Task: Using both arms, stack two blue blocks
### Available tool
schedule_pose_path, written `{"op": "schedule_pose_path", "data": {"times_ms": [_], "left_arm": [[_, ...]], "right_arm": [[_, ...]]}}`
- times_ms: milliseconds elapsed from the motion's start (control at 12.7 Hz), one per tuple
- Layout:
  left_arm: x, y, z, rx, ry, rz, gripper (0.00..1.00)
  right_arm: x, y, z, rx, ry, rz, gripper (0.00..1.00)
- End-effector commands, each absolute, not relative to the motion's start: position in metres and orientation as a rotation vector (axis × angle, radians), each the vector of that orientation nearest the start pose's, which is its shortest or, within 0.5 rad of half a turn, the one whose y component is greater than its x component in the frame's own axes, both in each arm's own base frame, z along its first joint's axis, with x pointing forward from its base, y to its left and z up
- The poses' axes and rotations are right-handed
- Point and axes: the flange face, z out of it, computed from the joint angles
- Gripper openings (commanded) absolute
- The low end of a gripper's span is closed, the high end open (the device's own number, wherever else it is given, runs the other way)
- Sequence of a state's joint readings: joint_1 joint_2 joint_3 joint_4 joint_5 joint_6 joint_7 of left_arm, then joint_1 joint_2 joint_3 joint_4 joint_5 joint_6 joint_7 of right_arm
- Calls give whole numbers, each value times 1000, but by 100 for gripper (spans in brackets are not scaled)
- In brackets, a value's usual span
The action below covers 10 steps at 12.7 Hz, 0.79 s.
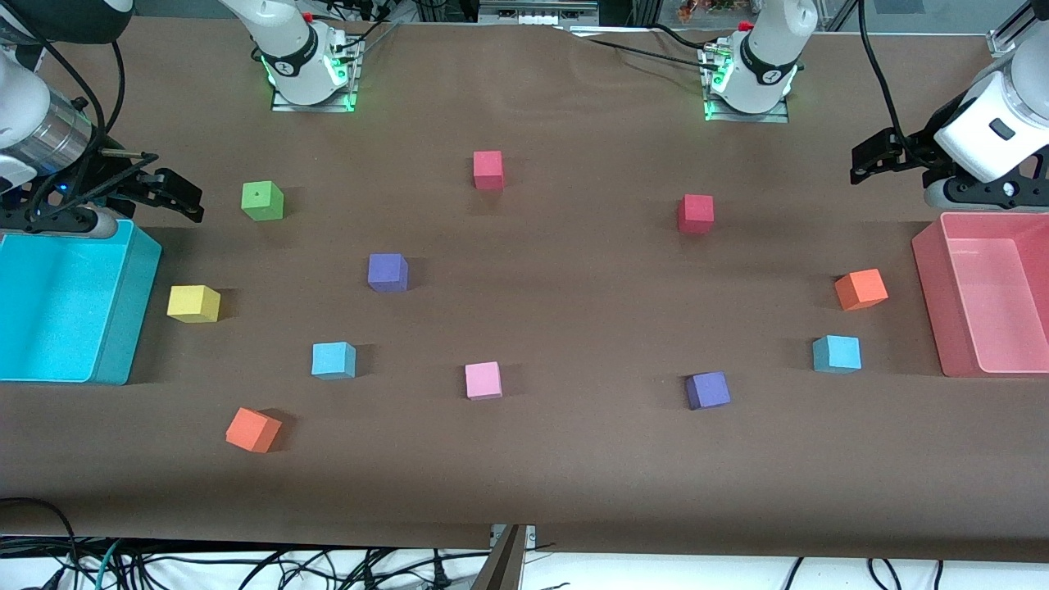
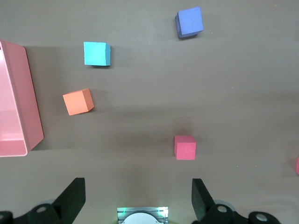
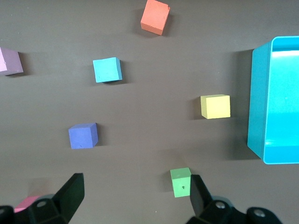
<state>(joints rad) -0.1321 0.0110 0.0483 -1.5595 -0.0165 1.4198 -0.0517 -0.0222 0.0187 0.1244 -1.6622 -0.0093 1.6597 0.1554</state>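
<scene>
In the front view, both arms are waiting at the frame's edges: the right claw (image 1: 168, 192) is hanging open and empty at the upper left, over the rim of the cyan bin (image 1: 123, 328), its arm bending in from the left edge, while the left claw (image 1: 881, 156) is hanging open and empty at the upper right, just above the pink bin (image 1: 930, 311). One blue block (image 1: 333, 360) is sitting on the brown tabletop (image 1: 574, 459) in the lower left, between a yellow cube (image 1: 193, 303) and a pink cube (image 1: 483, 380); the other blue block (image 1: 837, 354) is lying at the right, just below an orange cube (image 1: 860, 289) and beside a purple cube (image 1: 707, 390). In the left wrist view, the black fingers (image 2: 71, 200) are standing wide apart along the bottom edge, gripping nothing, with the blue block (image 2: 97, 53) showing at the upper left. In the right wrist view, the fingers (image 3: 70, 196) are likewise spreading wide at the bottom, empty, and the blue block (image 3: 107, 70) is appearing upper left of centre.
</scene>
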Motion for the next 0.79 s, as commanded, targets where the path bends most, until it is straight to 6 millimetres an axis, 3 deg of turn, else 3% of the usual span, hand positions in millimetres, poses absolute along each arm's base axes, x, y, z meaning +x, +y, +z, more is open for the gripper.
{"op": "schedule_pose_path", "data": {"times_ms": [0,711], "left_arm": [[545,-44,613,-3165,125,206,100],[546,-41,610,-3181,113,210,100]], "right_arm": [[560,59,584,-3144,82,23,100],[560,59,584,-3144,84,23,100]]}}
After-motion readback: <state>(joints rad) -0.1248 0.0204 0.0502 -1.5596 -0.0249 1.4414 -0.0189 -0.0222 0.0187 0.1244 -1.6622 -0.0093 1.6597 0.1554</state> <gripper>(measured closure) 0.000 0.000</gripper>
